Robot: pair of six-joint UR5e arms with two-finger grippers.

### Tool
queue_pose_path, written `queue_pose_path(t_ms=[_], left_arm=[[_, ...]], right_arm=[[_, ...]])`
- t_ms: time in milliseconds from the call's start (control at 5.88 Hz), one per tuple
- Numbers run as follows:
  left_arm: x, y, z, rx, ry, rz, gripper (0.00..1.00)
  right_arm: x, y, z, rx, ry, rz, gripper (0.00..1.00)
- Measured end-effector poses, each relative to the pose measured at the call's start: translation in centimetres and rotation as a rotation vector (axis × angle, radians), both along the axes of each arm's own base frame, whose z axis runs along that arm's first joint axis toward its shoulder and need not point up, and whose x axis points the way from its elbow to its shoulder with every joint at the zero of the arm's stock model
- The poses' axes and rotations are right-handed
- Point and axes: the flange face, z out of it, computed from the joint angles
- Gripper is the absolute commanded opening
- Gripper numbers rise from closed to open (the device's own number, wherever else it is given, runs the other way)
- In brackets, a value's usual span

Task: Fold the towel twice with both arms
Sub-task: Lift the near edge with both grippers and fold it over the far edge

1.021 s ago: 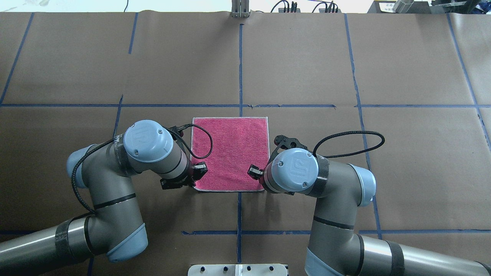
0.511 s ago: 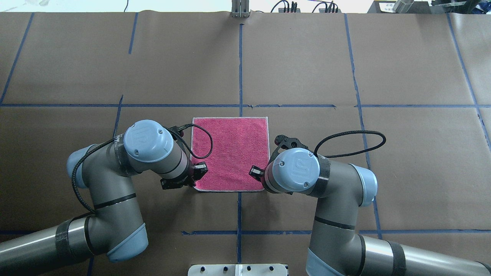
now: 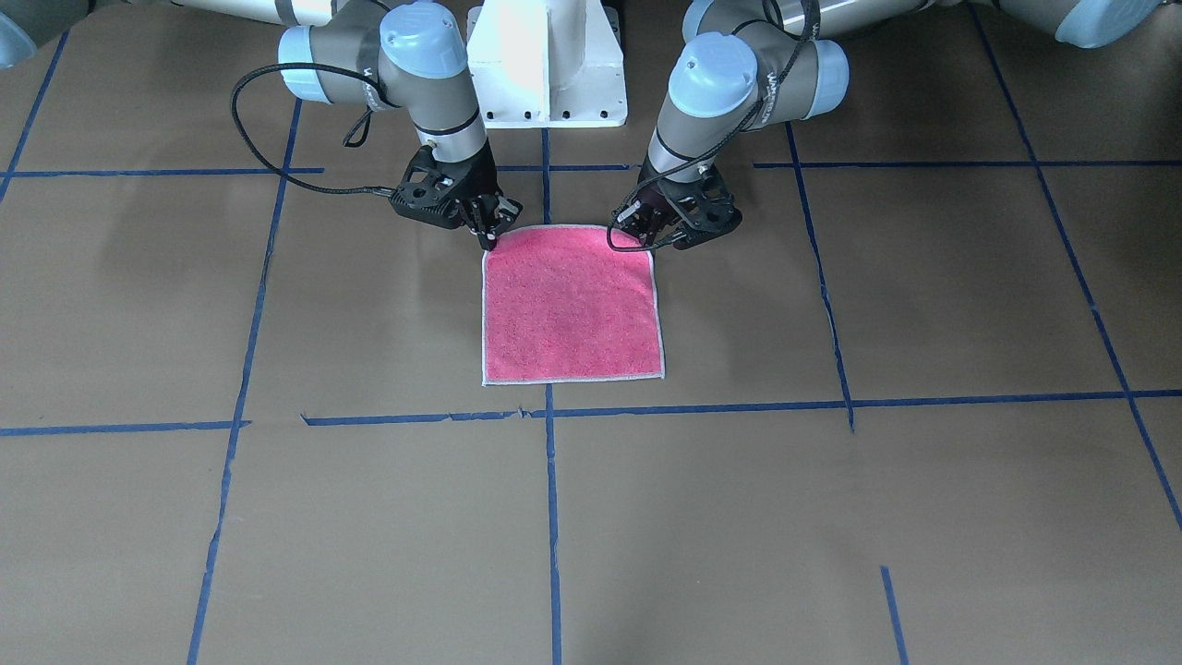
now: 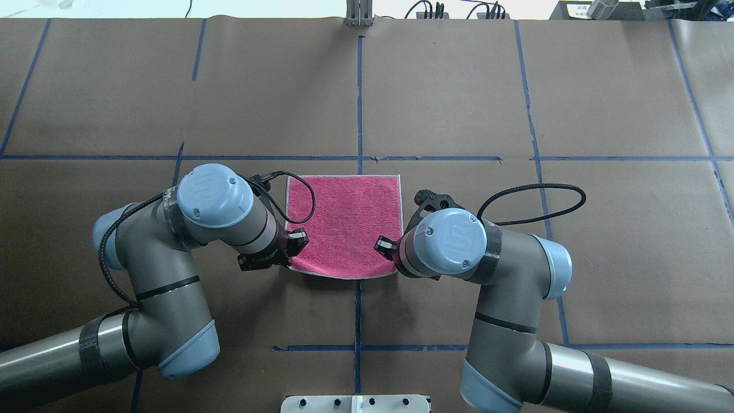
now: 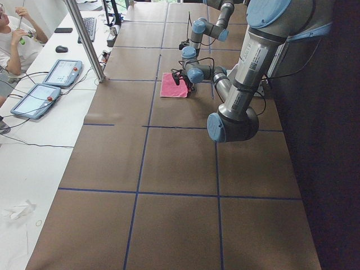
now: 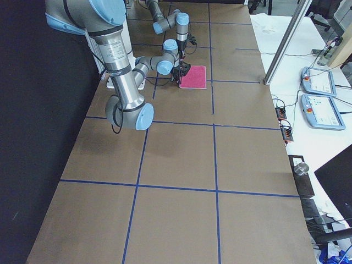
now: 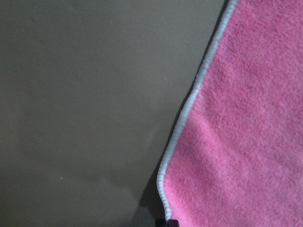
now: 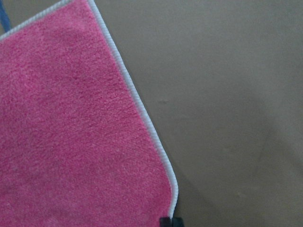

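Observation:
The towel (image 4: 344,221) lies pink face up on the brown table, its whitish border showing. Its near edge is raised and bowed, and its far part lies flat. My left gripper (image 4: 291,253) is shut on the near left corner. My right gripper (image 4: 391,252) is shut on the near right corner. In the front-facing view the left gripper (image 3: 637,240) and right gripper (image 3: 487,240) pinch the towel (image 3: 572,309) at its two corners nearest the robot. Each wrist view shows pink cloth with its border running to a fingertip (image 7: 166,222) (image 8: 170,221). The grey face is hidden.
Blue tape lines (image 4: 359,103) grid the brown paper table. The white pedestal base (image 3: 545,65) stands just behind the grippers. An operator's desk with tablets (image 5: 42,84) and a metal post (image 5: 84,39) flank the table's far side.
Both arms have moved slightly away from the robot and lifted. The towel's near edge has risen off the table, shifted toward the far side and bowed between the two grippers.

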Motion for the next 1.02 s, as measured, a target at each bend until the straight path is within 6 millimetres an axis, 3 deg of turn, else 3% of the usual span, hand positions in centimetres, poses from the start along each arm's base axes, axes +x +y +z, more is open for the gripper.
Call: queue_pose_path(t_ms=[340, 681, 1021], left_arm=[[-1.0, -1.9, -0.9, 0.011, 0.013, -0.03, 0.02], [-1.8, -4.3, -1.9, 0.04, 0.019, -0.051, 0.02], [-1.3, -6.9, -2.2, 0.049, 0.002, -0.067, 0.03]], right_arm=[[2.1, -3.3, -0.6, 0.004, -0.01, 0.056, 0.02], [3.2, -5.2, -1.5, 0.011, -0.021, 0.087, 0.02], [2.2, -7.1, -2.7, 0.014, -0.02, 0.103, 0.03]])
